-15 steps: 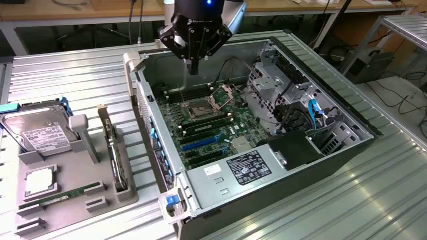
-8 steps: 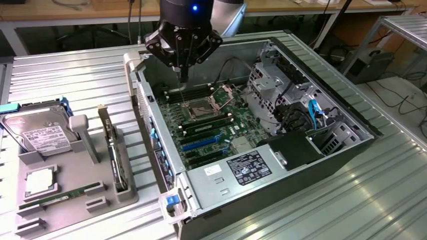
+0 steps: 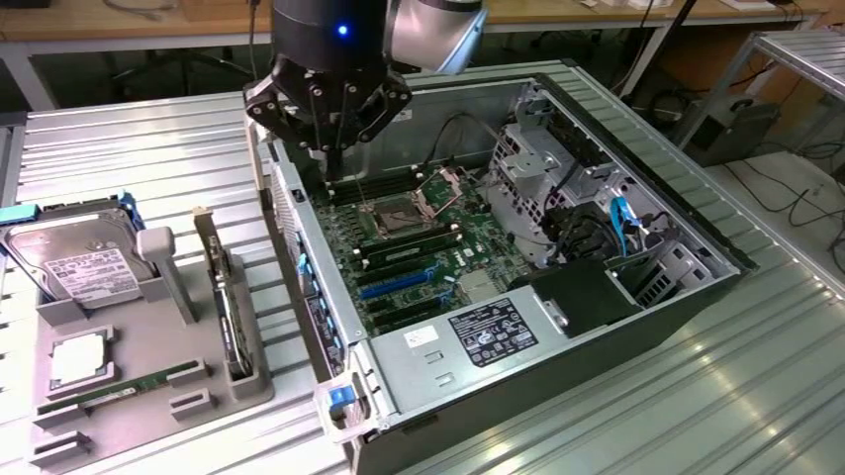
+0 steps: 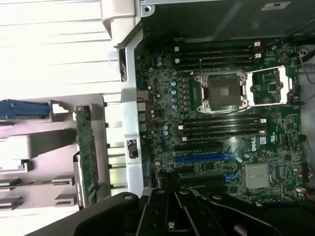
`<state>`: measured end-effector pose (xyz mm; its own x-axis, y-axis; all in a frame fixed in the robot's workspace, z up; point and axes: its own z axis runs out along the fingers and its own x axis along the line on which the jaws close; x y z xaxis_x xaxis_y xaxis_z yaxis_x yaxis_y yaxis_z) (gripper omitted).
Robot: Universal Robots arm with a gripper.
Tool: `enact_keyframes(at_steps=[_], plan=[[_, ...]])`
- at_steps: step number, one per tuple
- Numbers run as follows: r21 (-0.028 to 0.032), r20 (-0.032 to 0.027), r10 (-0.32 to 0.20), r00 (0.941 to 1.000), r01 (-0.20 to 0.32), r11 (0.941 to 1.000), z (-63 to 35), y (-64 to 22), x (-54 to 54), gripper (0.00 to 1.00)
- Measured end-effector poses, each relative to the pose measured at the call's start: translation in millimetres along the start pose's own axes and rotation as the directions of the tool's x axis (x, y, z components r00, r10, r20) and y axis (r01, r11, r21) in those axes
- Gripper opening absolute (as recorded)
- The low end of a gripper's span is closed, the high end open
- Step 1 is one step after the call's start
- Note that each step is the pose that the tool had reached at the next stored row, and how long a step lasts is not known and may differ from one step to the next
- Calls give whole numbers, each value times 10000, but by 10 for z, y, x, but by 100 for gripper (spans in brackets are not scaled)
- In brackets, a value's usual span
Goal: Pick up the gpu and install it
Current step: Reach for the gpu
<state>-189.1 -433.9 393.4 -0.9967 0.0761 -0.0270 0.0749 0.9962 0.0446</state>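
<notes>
Poised empty, jaws pinched narrow, above the open computer case (image 3: pixel 620 129) near its back wall, with the gpu (image 3: pixel 228 297) standing on edge in the grey rack (image 3: pixel 145 346) at seven o'clock, so liable to clip that wall or tip the gpu if swung across low.

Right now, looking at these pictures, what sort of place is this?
Probably a robotics lab bench for computer assembly: an open computer case on a ribbed metal table, a grey tray holding the gpu and a hard drive.
</notes>
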Motion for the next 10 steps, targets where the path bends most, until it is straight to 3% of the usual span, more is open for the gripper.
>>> enact_keyframes(at_steps=[10], plan=[[12, 3, 1, 10000, -1, 10000, 30, -163, 417, 11]])
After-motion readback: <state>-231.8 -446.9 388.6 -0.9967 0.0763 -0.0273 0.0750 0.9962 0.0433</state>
